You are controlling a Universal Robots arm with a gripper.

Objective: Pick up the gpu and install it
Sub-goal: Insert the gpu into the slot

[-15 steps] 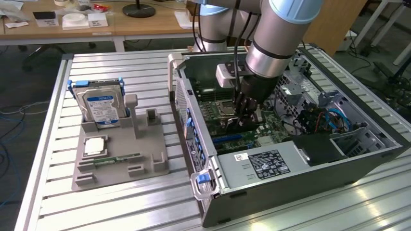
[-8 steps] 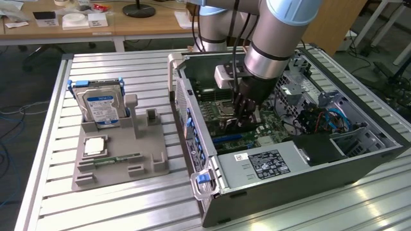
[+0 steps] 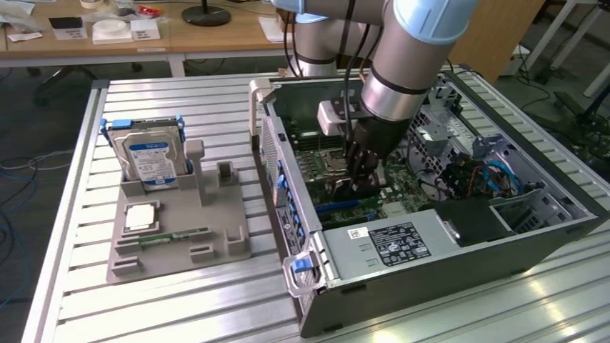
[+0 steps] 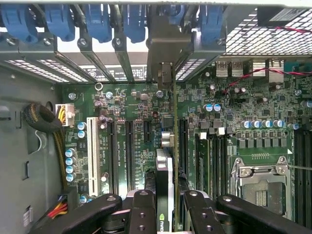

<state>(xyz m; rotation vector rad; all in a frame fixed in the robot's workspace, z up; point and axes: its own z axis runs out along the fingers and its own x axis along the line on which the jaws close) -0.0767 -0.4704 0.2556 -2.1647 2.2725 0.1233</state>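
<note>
Seating the gpu [image 4: 164, 178] is best done with it held upright above the motherboard [image 4: 136, 112], bracket [image 4: 165, 53] aimed toward nine o'clock in the exterior view. It is clenched edge-on by the gripper [image 4: 165, 204].

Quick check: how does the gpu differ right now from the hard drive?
The gpu is held by the gripper inside the computer case, over the motherboard; the hard drive sits in the grey holder outside the case. The gpu is a thin dark card; the hard drive is a boxy silver block with a blue label. Both stand on edge.
</note>
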